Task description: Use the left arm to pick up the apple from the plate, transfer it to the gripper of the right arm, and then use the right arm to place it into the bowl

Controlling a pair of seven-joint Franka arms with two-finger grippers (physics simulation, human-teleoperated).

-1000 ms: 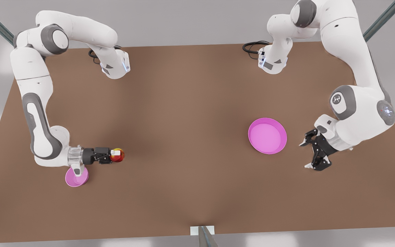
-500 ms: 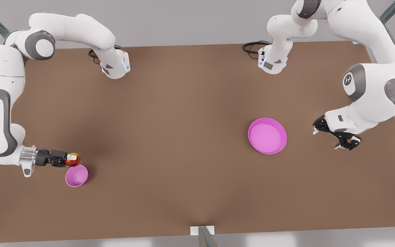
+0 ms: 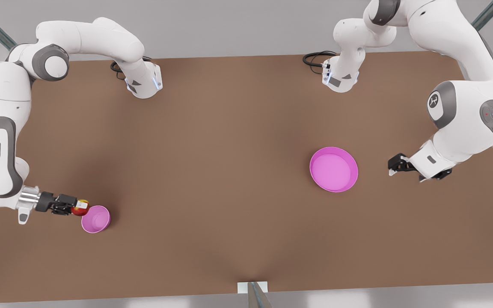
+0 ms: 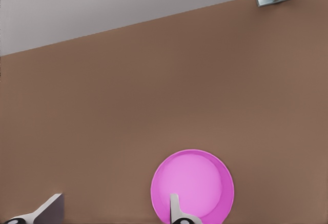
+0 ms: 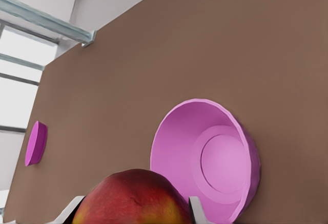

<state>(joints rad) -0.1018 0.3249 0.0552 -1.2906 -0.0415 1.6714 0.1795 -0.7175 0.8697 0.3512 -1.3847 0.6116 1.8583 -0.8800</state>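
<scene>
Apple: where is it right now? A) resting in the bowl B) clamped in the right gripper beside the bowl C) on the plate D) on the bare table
B: the apple sits between the right gripper fingers, just beside the bowl and not yet in it; the plate holds nothing, with the left gripper next to it.

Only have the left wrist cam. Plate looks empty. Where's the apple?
Observer: The right gripper is shut on the apple, at the front view's left.
Operator: Near the bowl?
Observer: Yes, right at the rim of the bowl, not inside it.
Operator: Left gripper relative to the plate?
Observer: The left gripper waits, open, off the plate toward the front view's right, apart from it.
</scene>
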